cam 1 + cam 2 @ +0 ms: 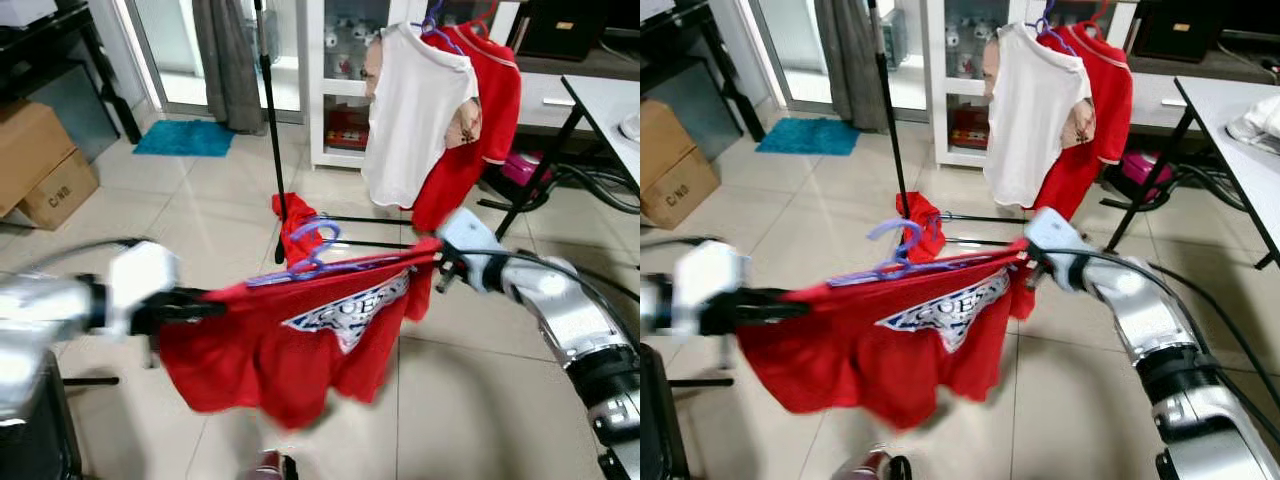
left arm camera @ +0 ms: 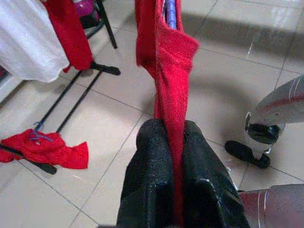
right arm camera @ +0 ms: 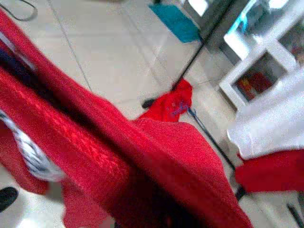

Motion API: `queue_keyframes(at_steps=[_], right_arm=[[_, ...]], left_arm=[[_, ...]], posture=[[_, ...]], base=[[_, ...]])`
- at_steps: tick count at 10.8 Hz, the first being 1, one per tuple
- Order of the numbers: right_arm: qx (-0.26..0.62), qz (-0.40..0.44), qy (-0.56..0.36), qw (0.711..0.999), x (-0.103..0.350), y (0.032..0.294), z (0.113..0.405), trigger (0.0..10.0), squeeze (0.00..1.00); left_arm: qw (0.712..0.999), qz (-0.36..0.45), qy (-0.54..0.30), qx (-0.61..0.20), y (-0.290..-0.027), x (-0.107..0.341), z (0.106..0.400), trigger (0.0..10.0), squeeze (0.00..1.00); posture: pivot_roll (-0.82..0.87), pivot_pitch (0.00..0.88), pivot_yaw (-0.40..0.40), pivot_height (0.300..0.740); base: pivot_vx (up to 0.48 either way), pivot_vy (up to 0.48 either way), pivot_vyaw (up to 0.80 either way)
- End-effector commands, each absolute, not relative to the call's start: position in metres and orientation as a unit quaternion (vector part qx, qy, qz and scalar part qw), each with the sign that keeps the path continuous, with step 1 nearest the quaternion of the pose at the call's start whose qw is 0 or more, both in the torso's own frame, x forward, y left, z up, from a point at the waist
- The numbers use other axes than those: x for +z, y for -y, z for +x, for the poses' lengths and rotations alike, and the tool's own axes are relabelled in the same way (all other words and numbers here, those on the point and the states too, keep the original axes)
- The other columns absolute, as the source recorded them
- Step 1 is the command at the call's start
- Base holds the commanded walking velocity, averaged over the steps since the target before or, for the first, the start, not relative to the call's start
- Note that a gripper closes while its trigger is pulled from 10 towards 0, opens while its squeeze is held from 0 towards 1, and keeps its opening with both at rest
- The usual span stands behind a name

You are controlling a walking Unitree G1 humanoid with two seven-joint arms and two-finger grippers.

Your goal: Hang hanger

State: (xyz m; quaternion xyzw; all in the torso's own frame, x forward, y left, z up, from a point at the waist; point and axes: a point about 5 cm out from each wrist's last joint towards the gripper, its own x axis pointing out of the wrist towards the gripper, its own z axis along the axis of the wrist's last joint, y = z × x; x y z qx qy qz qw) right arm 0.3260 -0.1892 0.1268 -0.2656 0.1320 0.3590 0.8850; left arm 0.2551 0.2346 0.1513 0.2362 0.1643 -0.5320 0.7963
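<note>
left gripper (image 2: 173,190): clamped on red shirt (image 1: 290,350) shoulder
right gripper (image 1: 440,265): clamped on red shirt's other shoulder
hanger (image 1: 315,262): light, stiff; grab hook

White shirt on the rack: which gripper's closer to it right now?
Right. The right gripper holds the red shirt by one shoulder just below and in front of the white shirt; the left gripper clamps the other shoulder, far off to the robot's left.

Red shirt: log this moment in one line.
left gripper: shut on red shirt | right gripper: at shirt's other end | purple hanger: in shirt | rack: ahead
</note>
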Motion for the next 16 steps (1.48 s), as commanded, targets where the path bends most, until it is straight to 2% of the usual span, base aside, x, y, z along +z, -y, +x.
queue_keyframes(at_steps=[1, 5, 6, 7, 8, 10, 11, 12, 13, 14, 15, 16], right_arm=[[0.363, -0.280, -0.144, 0.877, 0.128, 0.192, 0.322, 0.0, 0.00], [0.382, -0.281, -0.194, 0.859, 0.113, 0.191, 0.299, 0.0, 0.00], [0.369, -0.276, -0.187, 0.868, 0.107, 0.180, 0.297, 8.9, 0.00], [0.374, -0.240, -0.165, 0.880, 0.110, 0.166, 0.299, 10.0, 0.00], [0.385, -0.206, -0.120, 0.892, 0.125, 0.155, 0.302, 10.0, 1.00], [0.414, -0.168, -0.072, 0.892, 0.141, 0.144, 0.300, 10.0, 1.00], [0.459, -0.120, -0.038, 0.879, 0.152, 0.132, 0.293, 10.0, 1.00], [0.490, -0.105, -0.048, 0.864, 0.151, 0.127, 0.286, 10.0, 1.00], [0.538, -0.104, -0.065, 0.834, 0.144, 0.120, 0.272, 10.0, 1.00], [0.529, -0.151, -0.083, 0.831, 0.134, 0.122, 0.271, 10.0, 1.00], [0.480, -0.243, -0.108, 0.836, 0.121, 0.131, 0.281, 10.0, 1.00], [0.476, -0.250, -0.112, 0.836, 0.121, 0.131, 0.282, 10.0, 1.00]], left_arm=[[0.799, 0.259, -0.174, -0.515, -0.239, 0.151, 0.260, 0.0, 0.00], [0.831, 0.251, -0.113, -0.484, -0.230, 0.159, 0.285, 0.0, 0.00], [0.836, 0.239, -0.090, -0.485, -0.226, 0.164, 0.290, 0.0, 0.00], [0.835, 0.230, -0.082, -0.493, -0.222, 0.166, 0.291, 0.0, 0.00], [0.832, 0.227, -0.078, -0.500, -0.221, 0.167, 0.292, 0.0, 0.00], [0.829, 0.227, -0.077, -0.505, -0.222, 0.168, 0.293, 0.0, 0.00], [0.826, 0.228, -0.077, -0.510, -0.220, 0.168, 0.293, 0.0, 0.00], [0.826, 0.229, -0.076, -0.510, -0.219, 0.168, 0.294, 0.0, 0.00], [0.826, 0.231, -0.073, -0.509, -0.220, 0.170, 0.296, 0.0, 0.00], [0.825, 0.233, -0.072, -0.509, -0.220, 0.171, 0.297, 0.0, 0.00], [0.816, 0.247, -0.077, -0.516, -0.220, 0.171, 0.297, 0.0, 0.00], [0.813, 0.251, -0.079, -0.519, -0.220, 0.171, 0.297, 0.0, 0.00]], posture=[[0.03, 0.000, 0.061, 0.740], [0.02, 0.000, 0.066, 0.740], [0.02, 0.000, 0.064, 0.740], [0.02, 0.000, 0.064, 0.740], [0.02, 0.000, 0.067, 0.740], [0.03, 0.000, 0.065, 0.740], [0.03, 0.000, 0.065, 0.740], [0.03, 0.000, 0.065, 0.740], [0.03, 0.000, 0.063, 0.740], [0.03, 0.000, 0.064, 0.740], [0.03, 0.000, 0.065, 0.740], [0.03, 0.000, 0.065, 0.740]], base=[[0.000, 0.000, 0.00], [0.000, 0.000, 0.00], [0.000, 0.000, 0.00], [0.000, 0.000, 0.00], [0.000, 0.000, 0.00], [0.000, 0.000, 0.00], [0.000, 0.000, 0.00], [0.000, 0.000, 0.00], [0.000, 0.000, 0.00], [0.000, 0.000, 0.00], [0.000, 0.000, 0.00], [0.000, 0.000, 0.00]])
